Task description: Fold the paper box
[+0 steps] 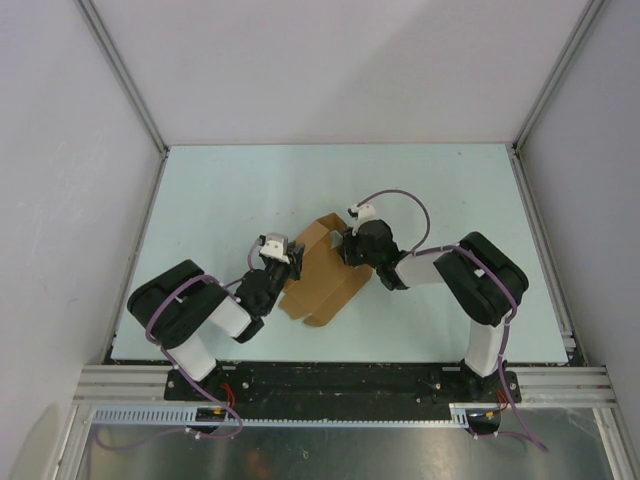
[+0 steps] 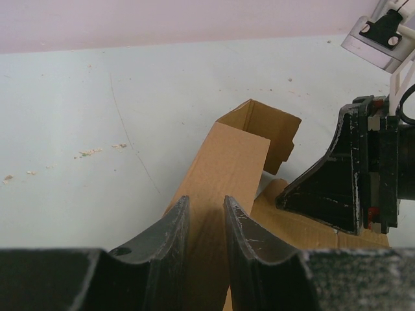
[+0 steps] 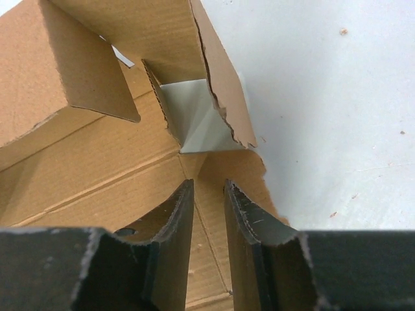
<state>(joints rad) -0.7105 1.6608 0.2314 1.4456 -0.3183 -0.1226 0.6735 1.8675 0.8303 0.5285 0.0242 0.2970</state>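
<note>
White matte panels (image 1: 300,70) wall in the cell, joined by slim aluminium struts. Below them lies the counter (image 1: 430,200), a smooth, pale blue-green sheet. The left wrist view shows it scuffed with hairline scratches and dotted with tan crumbs (image 2: 87,153). A ribbed aluminium rail (image 1: 340,382) runs along the near edge and carries both bases.

The left arm (image 1: 190,310) and right arm (image 1: 480,275) are blocky black-and-white links looped with thin purple cable (image 1: 395,193). They reach inward and meet over the middle of the counter.

Between them sits the paper box (image 1: 322,283), plain tan corrugated cardboard, half formed and set diagonally. Its floor lies flat on the counter, scored with straight crease lines. One long side is rolled into a hollow rectangular wall, and a flap stands upright at the far end. Its cut edges are fuzzy, and one corner of the floor is ragged.

The left gripper (image 2: 206,207) hangs over the near end of the hollow wall. Its dusty black jaws stand a narrow gap apart with the wall's broad face showing behind them. Whether the tips touch it I cannot tell.

The right gripper (image 3: 209,194) hovers over the box floor by the ragged corner. Its jaws are likewise slightly spread and pinch nothing.
</note>
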